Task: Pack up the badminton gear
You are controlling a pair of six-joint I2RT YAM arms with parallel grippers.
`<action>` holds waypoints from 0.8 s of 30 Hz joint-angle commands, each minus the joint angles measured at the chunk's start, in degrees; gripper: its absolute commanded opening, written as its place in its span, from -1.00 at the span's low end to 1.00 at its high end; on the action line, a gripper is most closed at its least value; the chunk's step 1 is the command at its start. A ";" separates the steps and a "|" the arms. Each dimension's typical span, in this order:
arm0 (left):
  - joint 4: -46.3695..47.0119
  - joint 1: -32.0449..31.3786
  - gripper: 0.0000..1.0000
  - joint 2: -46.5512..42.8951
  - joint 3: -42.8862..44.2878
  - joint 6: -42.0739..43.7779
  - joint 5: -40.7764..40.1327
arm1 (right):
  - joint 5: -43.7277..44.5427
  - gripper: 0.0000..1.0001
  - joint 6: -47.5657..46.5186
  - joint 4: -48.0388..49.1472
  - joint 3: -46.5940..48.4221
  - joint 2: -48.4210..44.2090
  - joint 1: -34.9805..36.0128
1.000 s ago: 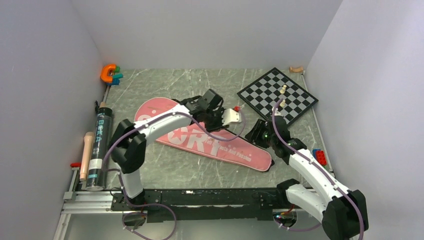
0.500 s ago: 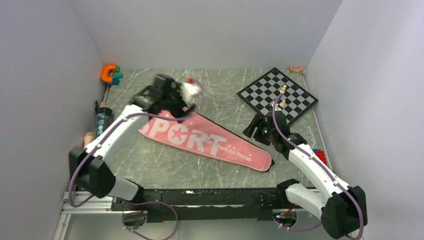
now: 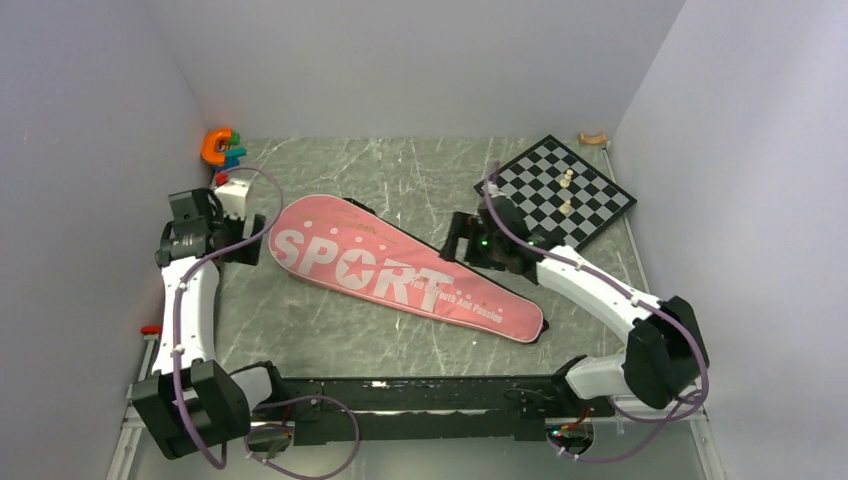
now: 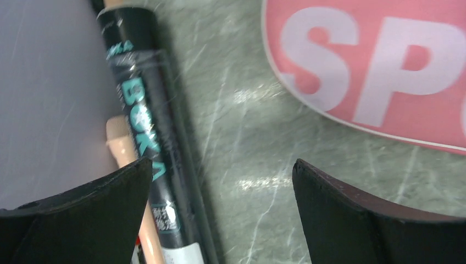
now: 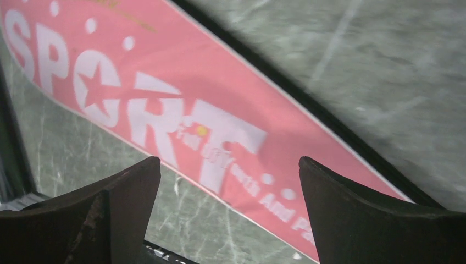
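The pink "SPORT" racket bag [image 3: 400,275] lies flat across the middle of the table, closed, with a black strap along its far edge [image 5: 308,104]. My left gripper [image 3: 215,250] hangs open at the table's left edge. In the left wrist view [image 4: 222,165] bare table lies between its fingers, the long dark tube [image 4: 140,126] under the left finger and the bag's round end [image 4: 384,66] to the right. My right gripper [image 3: 462,240] is open above the bag's far edge; its wrist view [image 5: 229,160] looks down on the bag's lettering [image 5: 181,93]. Neither gripper holds anything.
A chessboard [image 3: 556,190] with pale pieces [image 3: 567,180] lies at the back right. An orange C-shaped toy [image 3: 215,145] sits in the back left corner. A tan rod [image 4: 123,143] lies between the tube and the left wall. Walls close three sides.
My left arm swung from over the bag to the left edge, above the tube. My right gripper moved left and farther back, over the bag. Both grippers opened wider.
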 commanded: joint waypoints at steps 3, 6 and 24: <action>3.37 8.59 0.99 1.54 -1.61 -0.35 -1.84 | 8.93 1.00 -0.45 -1.23 7.31 4.47 10.58; 4.23 12.69 0.99 2.90 -2.77 0.05 -0.69 | 9.56 1.00 0.39 -1.04 7.12 5.58 13.34; 9.48 25.12 0.99 9.33 -13.03 7.13 2.31 | 13.58 1.00 3.07 -1.82 0.11 -3.41 17.03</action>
